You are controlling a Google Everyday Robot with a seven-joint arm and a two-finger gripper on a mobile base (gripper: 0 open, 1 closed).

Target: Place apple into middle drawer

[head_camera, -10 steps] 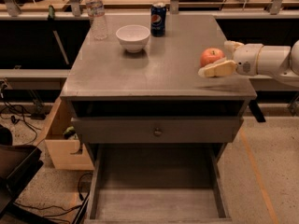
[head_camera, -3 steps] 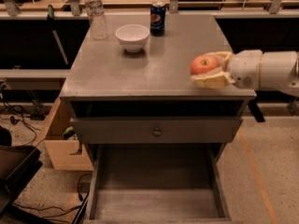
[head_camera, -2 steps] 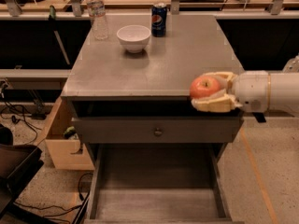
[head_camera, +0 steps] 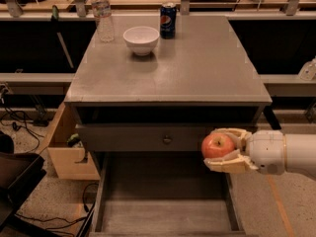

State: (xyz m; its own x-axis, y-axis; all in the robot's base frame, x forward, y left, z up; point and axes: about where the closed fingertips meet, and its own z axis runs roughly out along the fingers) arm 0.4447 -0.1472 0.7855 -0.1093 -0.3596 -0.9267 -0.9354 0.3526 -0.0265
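My gripper (head_camera: 223, 150) comes in from the right on a white arm and is shut on the red-orange apple (head_camera: 217, 146). It holds the apple in the air in front of the cabinet, level with the grey drawer front with a round knob (head_camera: 167, 139). The middle drawer (head_camera: 163, 215) is pulled open below, a wide shallow grey tray with a bare floor. The apple hangs above the drawer's back right corner, clear of the floor.
On the grey cabinet top (head_camera: 197, 68) stand a white bowl (head_camera: 141, 39), a blue soda can (head_camera: 168, 20) and a clear water bottle (head_camera: 102, 14) at the back. An open cardboard box (head_camera: 64, 154) sits on the floor to the left, with cables around it.
My gripper has carried the apple off the cabinet top's right side, forward and down past the front edge, to a spot above the open drawer.
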